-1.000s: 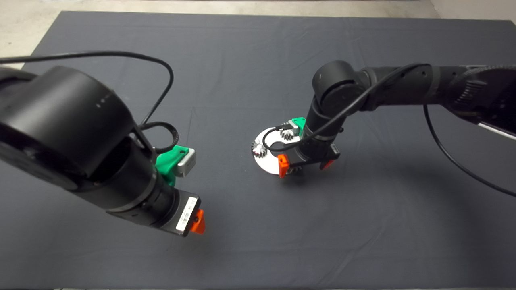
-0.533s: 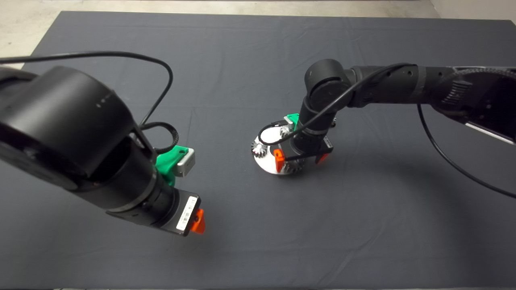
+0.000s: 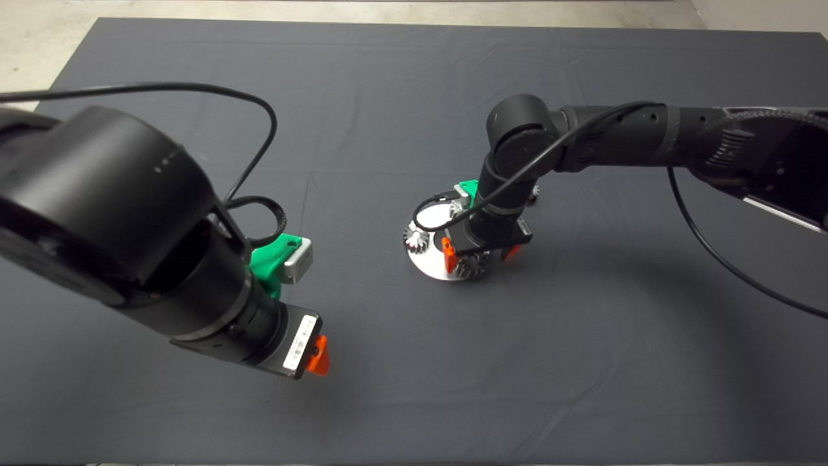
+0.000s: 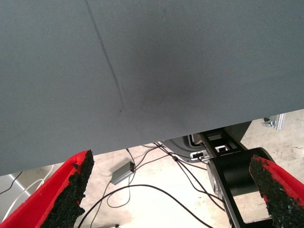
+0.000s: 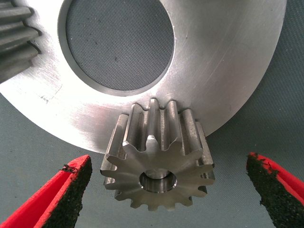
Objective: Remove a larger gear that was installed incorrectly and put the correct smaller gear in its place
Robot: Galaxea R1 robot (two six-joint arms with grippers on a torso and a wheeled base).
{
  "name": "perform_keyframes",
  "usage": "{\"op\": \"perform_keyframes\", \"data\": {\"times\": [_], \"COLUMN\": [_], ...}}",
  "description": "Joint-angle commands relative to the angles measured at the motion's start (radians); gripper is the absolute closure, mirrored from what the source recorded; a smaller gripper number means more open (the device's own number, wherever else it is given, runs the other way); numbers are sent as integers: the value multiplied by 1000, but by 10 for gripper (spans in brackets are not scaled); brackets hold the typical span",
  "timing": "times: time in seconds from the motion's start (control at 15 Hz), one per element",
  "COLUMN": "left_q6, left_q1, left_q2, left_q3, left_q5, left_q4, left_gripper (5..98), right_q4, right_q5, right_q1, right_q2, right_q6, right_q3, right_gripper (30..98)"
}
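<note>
The right gripper (image 3: 477, 251) is hanging low over the near edge of a round metal plate (image 3: 427, 265) in the middle of the dark mat (image 3: 414, 97) covering the bench. Its jaws are standing wide apart, one on each side of the larger gear (image 5: 156, 161), not touching it and holding nothing. That gear is sitting on the near rim of the plate, part of it overhanging the mat, with its flared teeth pointing outward and a dark centre hole showing. The plate has a big round opening (image 5: 116, 40) in its middle, through which the mat is showing. A small gear (image 3: 416, 239) is sitting at the plate's left edge, and another (image 3: 457, 208) is peeking out at the far edge beside the right arm. Which of these is the smaller gear for the swap, I cannot tell.

The left gripper (image 3: 310, 356) is hovering over the near left part of the mat, well apart from the plate. Its jaws are wide and holding nothing; past the mat's edge, cables (image 4: 142, 190) are lying on the floor
</note>
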Motion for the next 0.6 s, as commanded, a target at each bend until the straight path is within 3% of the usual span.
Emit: {"op": "perform_keyframes", "data": {"times": [0.0, 0.53], "left_q6": [-8, -8], "left_q1": [-22, -22], "left_q2": [3, 3], "left_q3": [8, 5], "left_q5": [67, 67], "left_q4": [0, 2], "left_gripper": [197, 197], "right_q4": [-30, -32], "right_q5": [-93, -94], "right_q1": [21, 19], "right_q2": [9, 6], "right_q6": [-7, -7], "right_q3": [1, 4], "right_gripper": [448, 597]}}
